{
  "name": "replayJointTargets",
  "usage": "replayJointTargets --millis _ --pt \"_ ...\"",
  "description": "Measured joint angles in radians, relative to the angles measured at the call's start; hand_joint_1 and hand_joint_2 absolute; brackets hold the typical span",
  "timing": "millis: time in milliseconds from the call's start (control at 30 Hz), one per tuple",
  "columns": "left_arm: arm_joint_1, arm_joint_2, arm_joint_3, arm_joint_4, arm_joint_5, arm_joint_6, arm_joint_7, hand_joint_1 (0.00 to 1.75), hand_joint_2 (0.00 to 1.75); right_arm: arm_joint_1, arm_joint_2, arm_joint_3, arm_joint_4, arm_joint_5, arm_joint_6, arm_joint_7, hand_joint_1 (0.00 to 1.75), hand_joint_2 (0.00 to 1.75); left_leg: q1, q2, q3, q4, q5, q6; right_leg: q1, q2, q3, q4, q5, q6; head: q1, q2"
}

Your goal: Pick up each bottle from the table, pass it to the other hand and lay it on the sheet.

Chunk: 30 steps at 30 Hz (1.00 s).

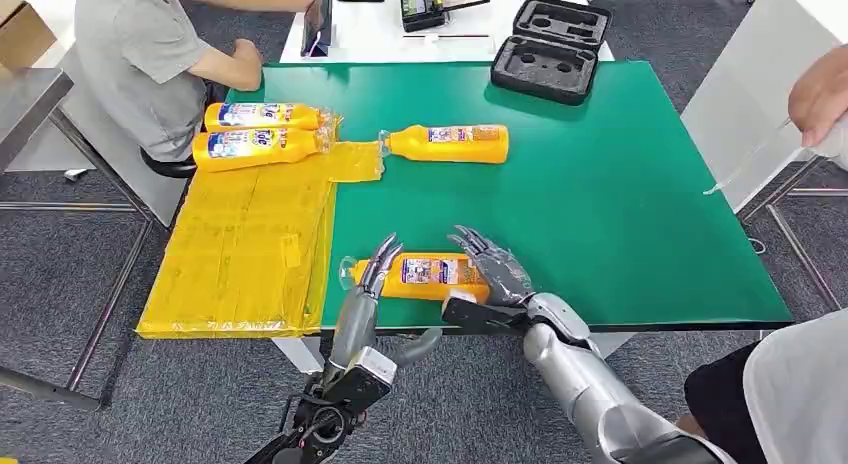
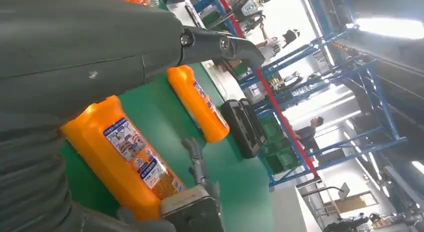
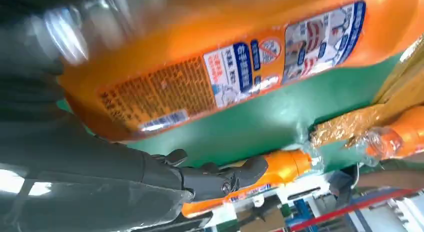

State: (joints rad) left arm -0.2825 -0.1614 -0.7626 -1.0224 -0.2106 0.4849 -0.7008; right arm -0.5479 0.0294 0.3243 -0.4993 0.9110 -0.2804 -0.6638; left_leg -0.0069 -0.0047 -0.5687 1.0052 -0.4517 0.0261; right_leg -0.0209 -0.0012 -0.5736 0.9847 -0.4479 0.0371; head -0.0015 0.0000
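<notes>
The right hand is open at the base end of a bottle lying on the bench. The left hand is at its neck end, fingers spread – whether they touch it is unclear. The sheet lies to the left of the left hand.

I'm working in what looks like a lab or industrial test hall: blue steel racking under bright ceiling strip lights, grey carpet tiles, a green-topped table, a foam-lined equipment case, and a person seated beside a white desk.
</notes>
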Motion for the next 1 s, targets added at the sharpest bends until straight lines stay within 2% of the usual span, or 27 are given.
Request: replayJointTargets --millis 333,767,1000 --pt "-0.002 -0.001 0.0 0.0 -0.006 0.017 0.0 0.0 1.75 -0.023 0.004 0.013 0.036 0.016 0.009 0.012 0.0 1.75 0.0 0.0 0.0 0.0 0.0 0.0 0.0 0.0 0.0 0.0 0.0 0.0 0.0 0.0" --pt "-0.002 0.0 -0.002 0.0 0.0 0.019 0.0 0.0 1.75 -0.053 -0.002 0.039 0.062 0.065 0.033 0.11 0.0 1.75 0.0 0.0 0.0 0.0 0.0 0.0 0.0 0.0 0.0 0.0 0.0 0.0 0.0 0.0" --pt "-0.002 0.0 -0.008 0.0 0.0 0.02 0.0 0.0 1.75 -0.059 -0.012 0.053 0.074 0.077 0.063 0.13 0.0 1.75 0.0 0.0 0.0 0.0 0.0 0.0 0.0 0.0 0.0 0.0 0.0 0.0 0.0 0.0"
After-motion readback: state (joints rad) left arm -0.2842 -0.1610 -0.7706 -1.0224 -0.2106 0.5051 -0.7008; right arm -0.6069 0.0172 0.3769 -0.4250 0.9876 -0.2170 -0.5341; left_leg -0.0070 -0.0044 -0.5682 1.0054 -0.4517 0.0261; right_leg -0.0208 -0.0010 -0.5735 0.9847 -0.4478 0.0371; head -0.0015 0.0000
